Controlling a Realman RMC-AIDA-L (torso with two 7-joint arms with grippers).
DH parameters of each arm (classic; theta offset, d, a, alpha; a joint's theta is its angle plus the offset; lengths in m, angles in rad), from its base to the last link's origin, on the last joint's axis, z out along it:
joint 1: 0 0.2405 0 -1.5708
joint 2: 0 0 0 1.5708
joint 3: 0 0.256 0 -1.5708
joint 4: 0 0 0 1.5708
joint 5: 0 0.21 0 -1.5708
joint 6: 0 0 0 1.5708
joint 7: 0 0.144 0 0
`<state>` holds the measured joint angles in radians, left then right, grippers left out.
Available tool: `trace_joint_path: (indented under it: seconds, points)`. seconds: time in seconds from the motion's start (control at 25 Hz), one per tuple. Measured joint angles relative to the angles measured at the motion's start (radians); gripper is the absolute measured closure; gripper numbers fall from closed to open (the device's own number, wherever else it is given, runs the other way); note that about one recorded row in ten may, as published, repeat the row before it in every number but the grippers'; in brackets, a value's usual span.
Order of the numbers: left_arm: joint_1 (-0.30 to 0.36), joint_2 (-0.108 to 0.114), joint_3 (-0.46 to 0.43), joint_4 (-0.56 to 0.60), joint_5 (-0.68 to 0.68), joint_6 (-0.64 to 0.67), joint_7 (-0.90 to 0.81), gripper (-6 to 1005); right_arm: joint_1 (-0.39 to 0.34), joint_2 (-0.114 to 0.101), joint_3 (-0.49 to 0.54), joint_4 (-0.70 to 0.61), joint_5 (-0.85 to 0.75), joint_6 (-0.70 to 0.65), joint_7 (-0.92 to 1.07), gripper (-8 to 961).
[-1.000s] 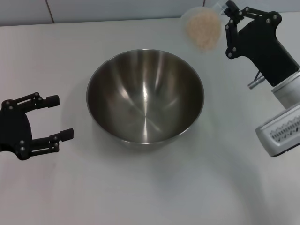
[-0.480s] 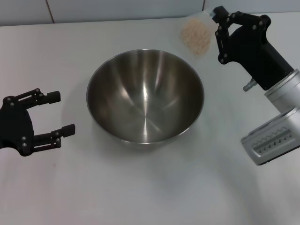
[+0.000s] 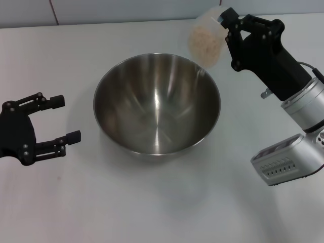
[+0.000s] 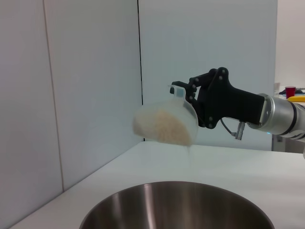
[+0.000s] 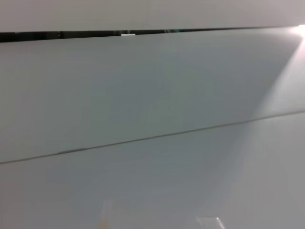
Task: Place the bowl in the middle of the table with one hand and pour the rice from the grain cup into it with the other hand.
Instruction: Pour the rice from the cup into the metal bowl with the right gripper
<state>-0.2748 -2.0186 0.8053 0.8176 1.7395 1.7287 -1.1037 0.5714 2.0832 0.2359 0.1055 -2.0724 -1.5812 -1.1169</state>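
The shiny steel bowl [image 3: 157, 104] stands in the middle of the white table [image 3: 152, 202]; its rim [image 4: 176, 187] fills the lower part of the left wrist view. Above the bowl's far right rim my right gripper [image 3: 227, 23] is shut on the clear grain cup [image 3: 207, 35], which is tilted toward the bowl. The rice [image 3: 203, 44] has slid to the cup's lower lip, and a thin trickle of rice [image 4: 189, 149] falls from the cup [image 4: 167, 124]. My left gripper [image 3: 68, 119] hovers open above the table left of the bowl, apart from it.
A pale tiled wall [image 3: 101, 10] runs along the table's far edge. The right wrist view shows only wall panels [image 5: 152, 119]. A red cup [image 4: 289, 90] stands far off in the room.
My right gripper has moved left toward the bowl and tipped the grain cup further, bringing the rice to the lip. The left gripper and the bowl have stayed put.
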Motion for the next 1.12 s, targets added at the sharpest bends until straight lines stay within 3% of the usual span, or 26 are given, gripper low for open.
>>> trace_joint_path:
  seconds: [0.96, 1.12]
  points:
    - [-0.02, -0.005, -0.015, 0.0, -0.006, -0.033, 0.001, 255, 0.009, 0.0, -0.062, 0.004, -0.02, 0.013, -0.24, 948]
    - [-0.017, -0.015, -0.026, 0.0, -0.007, -0.04, 0.014, 256, 0.005, 0.001, -0.08, 0.018, -0.02, 0.005, -0.285, 948]
